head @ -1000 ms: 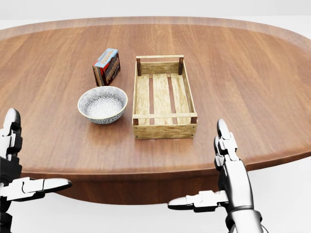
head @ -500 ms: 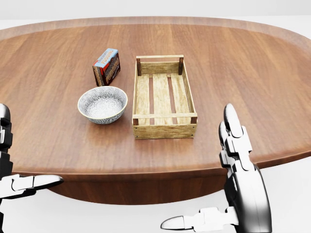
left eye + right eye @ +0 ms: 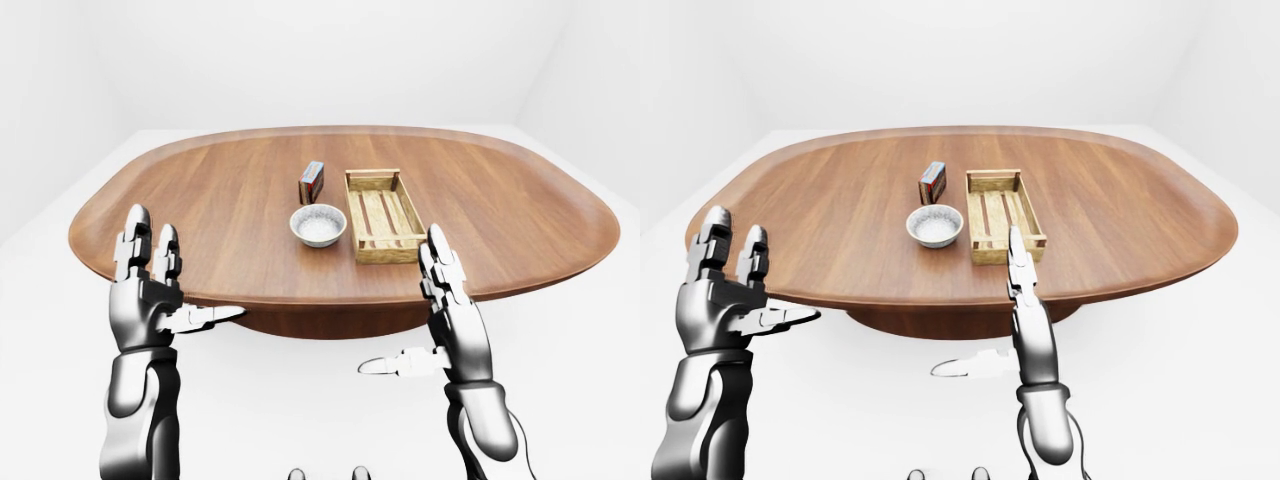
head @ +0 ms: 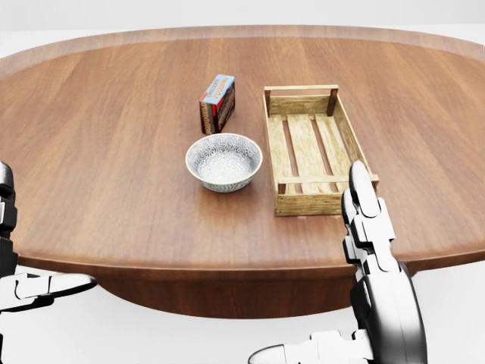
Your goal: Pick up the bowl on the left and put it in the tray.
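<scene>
A white patterned bowl [image 4: 223, 161] stands upright on the wooden table [image 4: 98, 152], near the middle of the head view. Just right of it lies the slatted wooden tray [image 4: 314, 148], with nothing in it. My left hand [image 3: 185, 270] is open, fingers spread upward, at the table's near edge and far to the left of the bowl. My right hand [image 3: 405, 305] is also open and raised below the tray's near end, outside the table edge. Neither hand touches anything.
A small red and blue box [image 4: 217, 103] stands just above the bowl in the head view, close to the tray's top left corner. The oval table's rim [image 3: 300, 300] runs between my hands and the objects.
The whole picture has shifted: bowl, box and tray now sit further right in the head view, so the camera moved. My right hand has risen; both hands stay open.
</scene>
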